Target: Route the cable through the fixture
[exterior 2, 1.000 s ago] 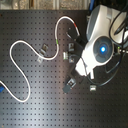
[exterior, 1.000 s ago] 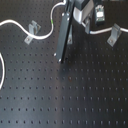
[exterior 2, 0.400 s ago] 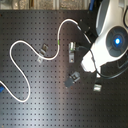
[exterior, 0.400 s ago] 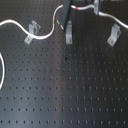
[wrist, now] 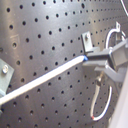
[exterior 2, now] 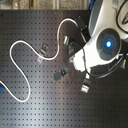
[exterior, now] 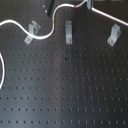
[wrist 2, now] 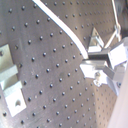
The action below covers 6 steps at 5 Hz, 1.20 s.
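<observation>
Since a second earlier the arm had lifted away from the mid bracket (exterior: pixel 68 31), taking the cable (exterior: pixel 44 36) with it.

In the first exterior view, the desk (exterior: pixel 65 95) nearer than the mid bracket carried nothing but a loop of cable at the first exterior view's left edge. Level with the mid bracket stood the left bracket (exterior: pixel 32 31) and the right bracket (exterior: pixel 114 35), all three in a row and well apart. The cable came in beyond the left bracket, ran across it, sagged between it and the mid bracket, then climbed past the green band (exterior: pixel 53 22). It crossed beyond the mid bracket to the red band (exterior: pixel 76 7) at the far edge. I could not tell whether it sat in the left bracket's slot. It looked clear of the mid and right ones.

In the first wrist view the gripper (wrist: pixel 96 64) was clenched on the cable partway along its length. The cable's long axis ran straight away from the fingers across the desk.

By my judgement the mid bracket lay nearer than the gripper and below the held run. The coming move would turn on bringing that run down and toward the right bracket.

No containers were in view.
</observation>
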{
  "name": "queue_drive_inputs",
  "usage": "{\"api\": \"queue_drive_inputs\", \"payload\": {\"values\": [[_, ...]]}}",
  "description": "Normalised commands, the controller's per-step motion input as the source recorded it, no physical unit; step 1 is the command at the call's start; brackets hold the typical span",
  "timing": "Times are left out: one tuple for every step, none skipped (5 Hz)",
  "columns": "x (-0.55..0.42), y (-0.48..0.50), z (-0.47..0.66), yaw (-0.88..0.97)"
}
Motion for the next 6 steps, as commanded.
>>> {"api": "queue_drive_inputs", "payload": {"values": [[0.505,-0.206,0.19,0.24],[0.206,-0.414,0.02,0.28],[-0.13,-0.585,0.01,0.07],[-0.205,-0.629,-0.01,0.0],[0.138,-0.47,0.12,-0.48],[0.199,-0.356,0.17,-0.53]]}}
